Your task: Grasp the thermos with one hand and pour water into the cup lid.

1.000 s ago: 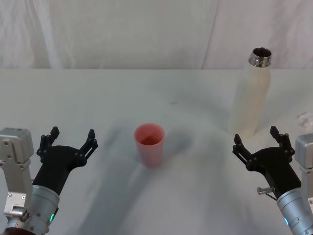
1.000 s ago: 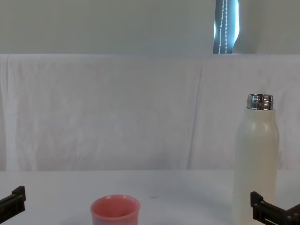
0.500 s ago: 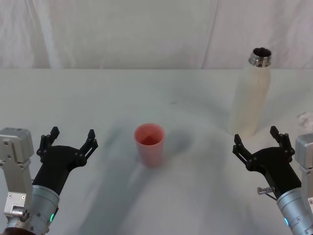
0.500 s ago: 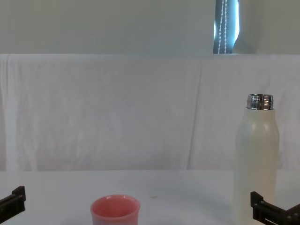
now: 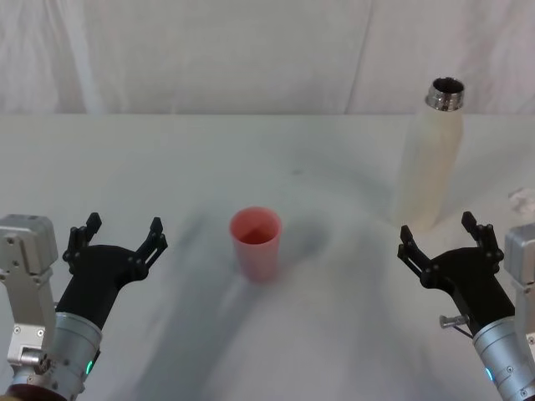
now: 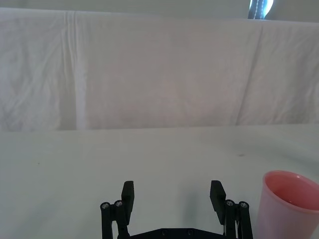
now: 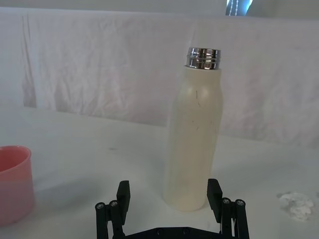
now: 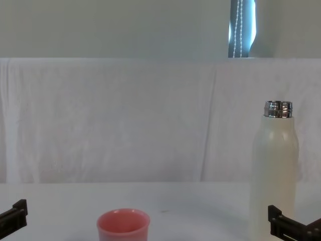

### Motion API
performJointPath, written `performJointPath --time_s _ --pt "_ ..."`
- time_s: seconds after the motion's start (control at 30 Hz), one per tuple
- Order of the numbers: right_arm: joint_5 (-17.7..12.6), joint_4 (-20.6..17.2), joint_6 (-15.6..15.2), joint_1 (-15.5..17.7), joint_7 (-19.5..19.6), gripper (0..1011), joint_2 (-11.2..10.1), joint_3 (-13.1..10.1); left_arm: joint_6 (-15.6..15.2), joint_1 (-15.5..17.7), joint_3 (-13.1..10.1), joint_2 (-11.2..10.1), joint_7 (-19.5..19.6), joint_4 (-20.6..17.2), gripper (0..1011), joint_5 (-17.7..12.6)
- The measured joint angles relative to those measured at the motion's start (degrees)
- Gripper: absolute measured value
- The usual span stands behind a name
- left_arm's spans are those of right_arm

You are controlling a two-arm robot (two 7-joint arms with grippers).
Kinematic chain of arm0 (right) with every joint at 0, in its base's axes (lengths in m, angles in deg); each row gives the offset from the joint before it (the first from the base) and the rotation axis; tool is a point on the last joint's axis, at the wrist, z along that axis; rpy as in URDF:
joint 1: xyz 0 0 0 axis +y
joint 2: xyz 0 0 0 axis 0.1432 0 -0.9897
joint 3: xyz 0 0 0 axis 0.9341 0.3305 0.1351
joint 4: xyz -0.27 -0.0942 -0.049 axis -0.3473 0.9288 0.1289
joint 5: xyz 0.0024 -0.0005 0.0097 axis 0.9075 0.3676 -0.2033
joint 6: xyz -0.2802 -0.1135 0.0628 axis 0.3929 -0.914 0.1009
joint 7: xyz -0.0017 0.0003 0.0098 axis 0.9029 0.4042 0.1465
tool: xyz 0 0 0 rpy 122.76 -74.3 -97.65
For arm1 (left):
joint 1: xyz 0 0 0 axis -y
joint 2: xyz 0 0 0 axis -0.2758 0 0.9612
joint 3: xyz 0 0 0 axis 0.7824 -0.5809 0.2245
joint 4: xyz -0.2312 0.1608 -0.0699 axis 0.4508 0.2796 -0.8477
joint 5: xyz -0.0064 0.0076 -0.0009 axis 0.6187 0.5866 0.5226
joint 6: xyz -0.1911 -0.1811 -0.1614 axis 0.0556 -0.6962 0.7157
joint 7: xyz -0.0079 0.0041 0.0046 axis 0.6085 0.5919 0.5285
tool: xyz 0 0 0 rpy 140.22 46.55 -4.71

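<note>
Currently right gripper is spread wide, holding nothing, sitting just near-side of the thermos without touching it. Left gripper also spread wide, empty, parked at near left. Thermos stands upright at far right, cap off, steel neck bare. Pink cup lid stands upright mid-table, well apart from both grippers. White cloth hangs behind the bare table. No readable writing on anything.

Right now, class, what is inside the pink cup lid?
The cup lid stands upright and open; its pink inner wall shows, with nothing visibly in it. Its bottom is hidden by the rim, so a little water cannot be ruled out.
</note>
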Motion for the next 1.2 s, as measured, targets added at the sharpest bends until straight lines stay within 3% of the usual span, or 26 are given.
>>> performJointPath --time_s 1.2 --pt "0.0 0.0 0.0 0.0 -0.1 1001 0.1 -0.1 0.0 0.0 0.0 0.0 0.0 0.0 1001 0.0"
